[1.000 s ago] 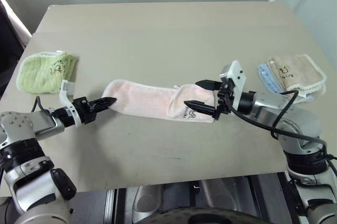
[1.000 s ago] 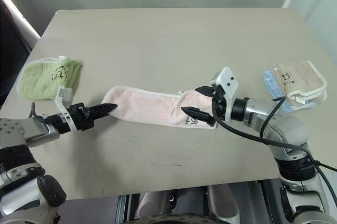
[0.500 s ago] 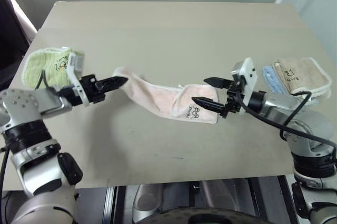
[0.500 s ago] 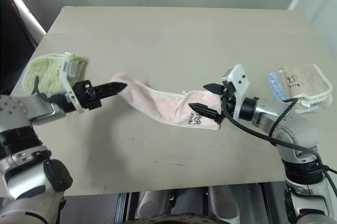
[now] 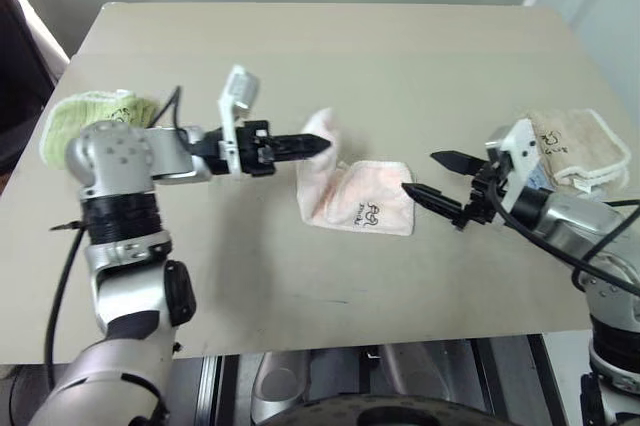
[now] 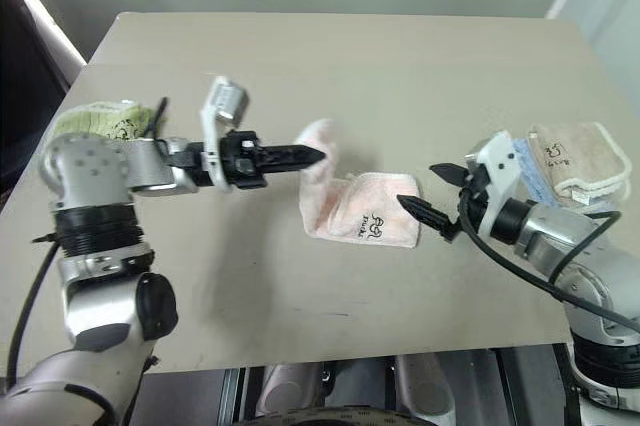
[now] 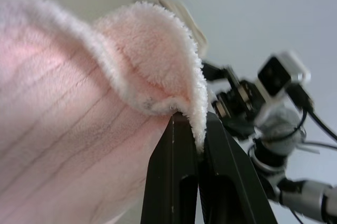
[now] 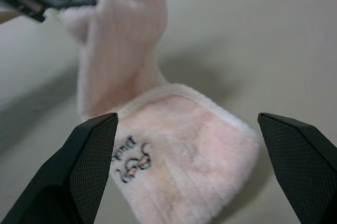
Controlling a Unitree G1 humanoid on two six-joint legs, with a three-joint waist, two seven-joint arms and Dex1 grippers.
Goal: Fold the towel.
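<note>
The pale pink towel lies in the middle of the table, its black embroidered mark facing up near the front edge. My left gripper is shut on the towel's left end and holds it lifted above the rest of the cloth; in the left wrist view the fingertips pinch the fluffy hem. My right gripper stands open just right of the towel's right edge, apart from it. In the right wrist view its two fingers frame the towel.
A green towel lies at the table's left edge behind my left arm. A cream towel on a blue towel sits at the right edge, close behind my right gripper. The table stretches far beyond.
My left gripper has carried the towel's left end up and to the right, over the middle. My right gripper has drawn back to the right, off the towel. The camera has shifted slightly.
</note>
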